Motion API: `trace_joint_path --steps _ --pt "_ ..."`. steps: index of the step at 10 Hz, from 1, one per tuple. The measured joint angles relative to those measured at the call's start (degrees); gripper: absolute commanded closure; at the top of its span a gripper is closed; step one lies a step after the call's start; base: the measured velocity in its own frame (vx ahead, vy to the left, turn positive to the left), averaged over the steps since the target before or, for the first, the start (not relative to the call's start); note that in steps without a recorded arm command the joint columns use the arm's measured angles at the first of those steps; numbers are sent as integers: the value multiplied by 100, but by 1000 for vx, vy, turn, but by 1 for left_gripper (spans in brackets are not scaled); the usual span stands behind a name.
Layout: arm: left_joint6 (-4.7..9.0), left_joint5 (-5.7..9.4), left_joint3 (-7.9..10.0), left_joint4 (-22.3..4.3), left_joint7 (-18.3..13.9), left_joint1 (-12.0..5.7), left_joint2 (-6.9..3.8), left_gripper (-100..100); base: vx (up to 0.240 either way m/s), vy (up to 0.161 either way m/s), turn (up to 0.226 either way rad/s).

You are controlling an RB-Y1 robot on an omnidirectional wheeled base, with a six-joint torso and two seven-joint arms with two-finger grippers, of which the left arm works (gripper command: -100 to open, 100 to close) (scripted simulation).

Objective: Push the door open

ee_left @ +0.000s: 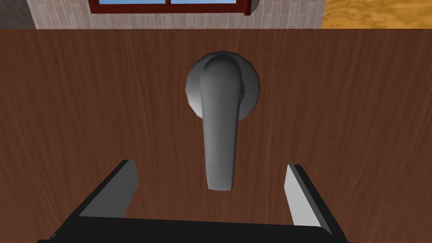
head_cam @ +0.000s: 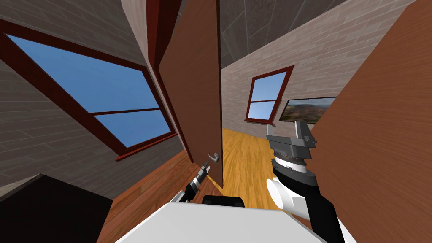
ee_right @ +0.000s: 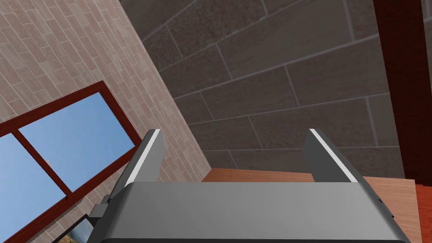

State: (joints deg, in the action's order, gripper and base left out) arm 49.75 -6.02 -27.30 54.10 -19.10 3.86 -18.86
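Looking down from the head camera: the brown door (head_cam: pixel 198 97) stands ajar, its free edge turned toward me, with a yellow wood floor (head_cam: pixel 240 160) showing past it. Low on the door sits a small grey lever handle (head_cam: pixel 215 157), and the left gripper (head_cam: pixel 206 166) has its tip just beside it. To the left there's a big red-framed window (head_cam: pixel 97 97). Across the far room are a smaller window (head_cam: pixel 266 97) and a landscape picture (head_cam: pixel 310 109). The right gripper (head_cam: pixel 293 133) is raised on the right, close to a broad brown panel (head_cam: pixel 379 147). A black area (head_cam: pixel 42 211) fills the lower left corner.

Over to the left wrist: wood grain all across, and the lever hangs from its round plate with its free end pointing back toward the gripper, between the two fingers (ee_left: pixel 126 185). They're spread wide and gripping nothing. I can't tell whether the fingertips touch the door.

Right wrist now: both fingers (ee_right: pixel 152 156) stand well apart, nothing between them.
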Motion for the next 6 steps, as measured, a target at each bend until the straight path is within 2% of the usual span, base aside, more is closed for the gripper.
trace_joint_path --steps 2,3,4,6 --pt "-55 14 48 -137 53 -112 131 -100 201 -96 -54" --pt "-102 17 63 -117 70 -119 161 -100 82 -30 -5" --pt "-114 18 65 -112 73 -122 165 100 -10 2 8" --pt "-106 19 68 -118 72 -125 161 100 -26 13 -6"
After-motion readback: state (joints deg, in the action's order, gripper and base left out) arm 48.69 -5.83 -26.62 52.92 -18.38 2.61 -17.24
